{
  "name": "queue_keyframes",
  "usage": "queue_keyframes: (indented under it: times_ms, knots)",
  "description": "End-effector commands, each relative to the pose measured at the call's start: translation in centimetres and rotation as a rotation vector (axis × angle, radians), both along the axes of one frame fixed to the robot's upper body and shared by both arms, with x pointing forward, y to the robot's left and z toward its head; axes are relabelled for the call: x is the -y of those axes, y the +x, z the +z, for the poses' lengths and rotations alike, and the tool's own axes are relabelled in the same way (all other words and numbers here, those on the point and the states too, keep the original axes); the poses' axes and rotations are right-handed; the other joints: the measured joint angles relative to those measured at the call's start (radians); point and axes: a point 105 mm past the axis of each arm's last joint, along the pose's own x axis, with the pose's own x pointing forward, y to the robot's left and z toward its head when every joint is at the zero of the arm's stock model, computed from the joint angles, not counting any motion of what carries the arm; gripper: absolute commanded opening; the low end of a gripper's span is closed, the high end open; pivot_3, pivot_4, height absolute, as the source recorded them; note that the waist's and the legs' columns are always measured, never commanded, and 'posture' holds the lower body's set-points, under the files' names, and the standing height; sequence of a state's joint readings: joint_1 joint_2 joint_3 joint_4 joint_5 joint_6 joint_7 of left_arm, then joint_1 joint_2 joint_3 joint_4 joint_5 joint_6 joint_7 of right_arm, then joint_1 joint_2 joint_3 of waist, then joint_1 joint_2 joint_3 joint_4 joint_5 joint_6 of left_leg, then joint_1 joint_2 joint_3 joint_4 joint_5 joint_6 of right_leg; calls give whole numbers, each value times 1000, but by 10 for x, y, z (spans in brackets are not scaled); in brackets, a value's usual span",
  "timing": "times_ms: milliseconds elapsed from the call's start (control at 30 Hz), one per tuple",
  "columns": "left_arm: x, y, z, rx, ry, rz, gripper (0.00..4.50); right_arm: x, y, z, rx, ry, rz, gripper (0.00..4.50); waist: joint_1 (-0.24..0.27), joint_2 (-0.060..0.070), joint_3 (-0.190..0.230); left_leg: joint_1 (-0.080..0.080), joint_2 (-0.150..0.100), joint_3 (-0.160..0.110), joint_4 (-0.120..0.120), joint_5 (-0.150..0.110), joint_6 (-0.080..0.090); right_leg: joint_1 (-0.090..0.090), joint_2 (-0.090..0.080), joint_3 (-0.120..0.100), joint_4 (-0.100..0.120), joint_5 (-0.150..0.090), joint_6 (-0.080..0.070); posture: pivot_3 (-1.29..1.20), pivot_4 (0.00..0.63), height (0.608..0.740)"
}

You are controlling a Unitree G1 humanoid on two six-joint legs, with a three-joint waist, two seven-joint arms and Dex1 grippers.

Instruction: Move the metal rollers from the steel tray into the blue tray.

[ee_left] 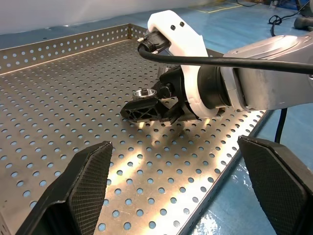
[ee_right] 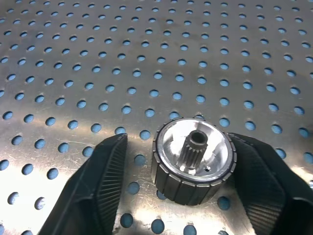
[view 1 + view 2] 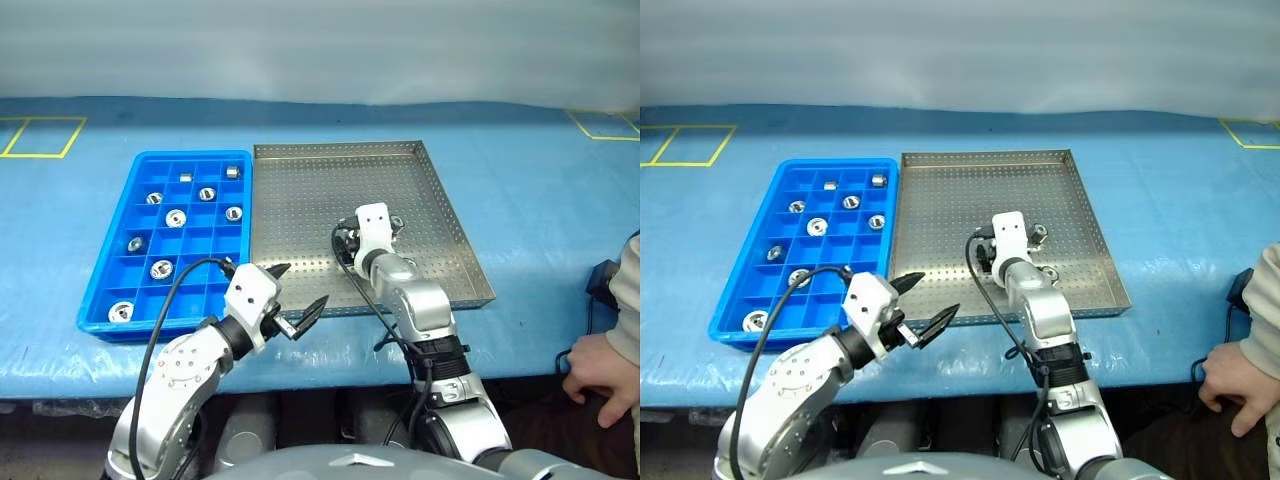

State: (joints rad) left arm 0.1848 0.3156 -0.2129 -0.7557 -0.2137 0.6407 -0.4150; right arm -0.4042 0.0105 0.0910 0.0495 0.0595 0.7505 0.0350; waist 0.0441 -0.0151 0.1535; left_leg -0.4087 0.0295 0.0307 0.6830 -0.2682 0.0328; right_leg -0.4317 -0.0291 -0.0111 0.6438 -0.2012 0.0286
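A pick-up step is being done. The right gripper (image 2: 195,196) is being held low over the floor of the steel tray (image 3: 300,200), and a metal roller (image 2: 193,160) is sitting upright between its two fingers. One finger seems to be touching the roller and a small gap is being left at the other, so the gripper is part way closed and nothing is being held yet. At least two more rollers are waiting just beside it in the steel tray (they are partly hidden by the arm). The left gripper (image 3: 283,292) is being held wide apart and empty over the front rim of the steel tray. Many rollers are lying in the blue tray (image 3: 140,205) on the tabletop (image 3: 540,190). Next, the fingers probably need to be squeezed shut, then the roller lifted straight up and carried to a free box in the blue tray.
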Motion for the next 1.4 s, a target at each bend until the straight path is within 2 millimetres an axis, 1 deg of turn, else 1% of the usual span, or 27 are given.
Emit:
queue_keyframes:
  times_ms: [33,100,133,200,233,267,300,367,400,533,667,733,833,1033,1200,1333,1400]
  knots:
    - [-5,-1,17,70,-30,44,4500,-8,0,17,64,5,42,2287,1,0,0,0,0,0,0,0,0,0,0,0,0,0,0,224,150,740]
    - [-9,1,18,77,-35,76,4500,-12,0,22,72,15,54,1701,2,1,0,0,0,0,0,0,0,0,0,0,0,0,0,236,150,740]
    - [-13,3,20,86,-34,110,4500,-16,0,25,79,20,66,1710,3,1,1,0,0,0,0,0,0,0,0,0,0,0,0,240,150,740]
    - [-34,12,25,127,-31,260,4500,-40,1,42,124,35,152,1710,3,1,1,0,0,0,0,0,0,0,0,0,0,0,0,272,150,740]
    - [-42,15,27,141,-30,314,4500,-49,1,48,140,39,185,1710,3,1,1,0,0,0,0,0,0,0,0,0,0,0,0,281,150,740]
    - [-50,18,30,158,-34,377,4500,-62,0,56,166,42,239,1710,3,2,1,0,0,0,0,0,0,-1,1,0,0,0,1,306,150,740]
    - [-55,19,32,167,-38,412,4500,-69,-1,61,181,43,272,1710,4,2,1,0,1,0,0,0,0,-1,1,0,0,1,1,315,150,740]
    - [-72,21,37,200,-33,524,4500,-95,-4,78,229,64,366,1710,13,2,1,1,1,-1,0,0,-1,0,2,-1,1,1,2,356,150,740]
    - [-78,20,38,210,-33,561,4500,-104,-4,83,246,68,399,1710,19,2,1,1,1,-1,-1,0,-1,0,3,-1,1,1,2,368,150,740]
    - [-96,12,40,222,-25,674,4500,-131,-5,93,271,81,486,1710,58,1,1,0,0,-3,-2,0,-1,0,3,-3,0,1,2,460,150,740]
    - [-107,-1,38,214,1,741,4500,-152,-7,97,284,93,554,1710,107,1,1,-1,0,-4,-2,0,-2,0,0,-4,-1,1,2,520,150,740]
    - [-110,-5,38,211,6,769,4500,-159,-7,97,289,97,577,1710,128,1,1,-2,-1,-4,-2,0,-2,0,0,-4,-2,0,2,539,150,740]
    - [-113,-10,37,205,9,799,4500,-163,-4,96,294,98,588,1710,162,1,1,-2,-1,-4,-2,0,-2,-1,0,-4,-2,-1,0,563,150,740]
    - [-112,-9,34,195,13,800,4500,-157,8,91,285,86,554,1710,221,2,1,-2,-1,-5,-2,0,-5,-2,4,-7,-1,-3,-3,546,150,740]
    - [-106,-3,33,194,4,767,4500,-154,11,77,240,90,550,1710,257,2,1,-5,-1,-5,-2,0,-6,-4,4,-7,-1,-3,-2,508,150,740]
    - [-102,1,32,191,4,747,4500,-156,10,64,204,82,561,1710,271,2,1,-5,-2,-5,-2,0,-6,-4,4,-7,-1,-2,-1,501,150,740]
    - [-102,1,32,190,2,745,4500,-155,10,59,190,80,556,2452,274,2,1,-5,-2,-5,-2,0,-6,-4,4,-8,-1,-2,0,499,150,740]
